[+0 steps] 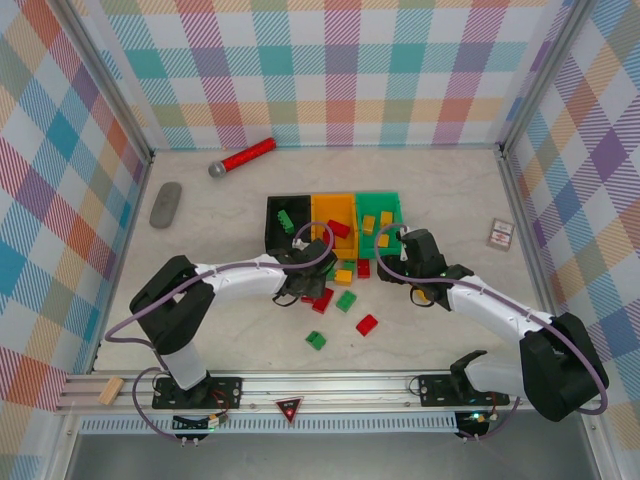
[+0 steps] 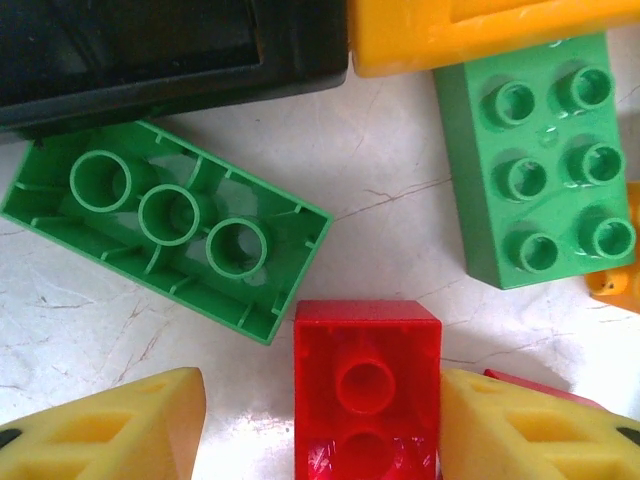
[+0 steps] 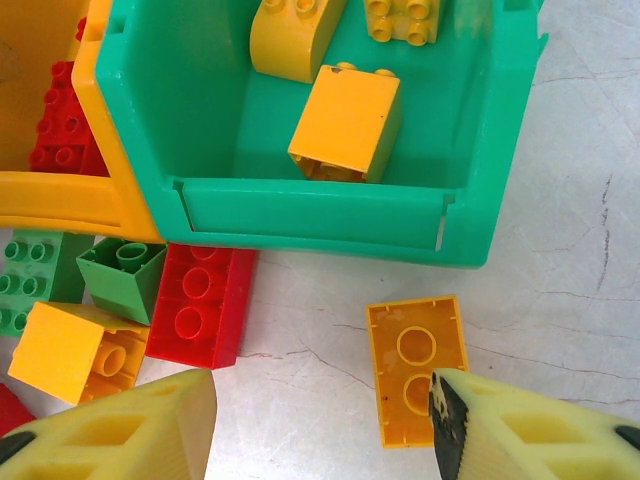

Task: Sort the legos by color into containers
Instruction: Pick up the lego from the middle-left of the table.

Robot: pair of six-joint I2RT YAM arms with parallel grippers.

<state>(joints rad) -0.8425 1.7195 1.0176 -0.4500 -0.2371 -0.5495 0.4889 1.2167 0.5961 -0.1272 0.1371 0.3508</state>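
My left gripper (image 2: 320, 410) stands open astride an upside-down red lego (image 2: 367, 385). Its right finger touches the brick and its left finger (image 2: 140, 425) stands clear of it. A green lego (image 2: 170, 225) lies upside down below the black bin (image 2: 170, 50). My right gripper (image 3: 320, 405) is open in front of the green bin (image 3: 310, 215), its right finger (image 3: 520, 430) over the edge of an upside-down orange lego (image 3: 412, 350). From above, the black (image 1: 276, 232), orange (image 1: 333, 207) and green (image 1: 380, 203) bins stand in a row, with both grippers (image 1: 308, 268) (image 1: 415, 275) just below them.
Loose red (image 1: 367, 324) and green (image 1: 316, 340) legos lie nearer the arms. A red-handled microphone (image 1: 242, 156) and a grey remote (image 1: 166, 204) lie at the back left, a small card (image 1: 500, 233) at the right. Checkered walls enclose the table.
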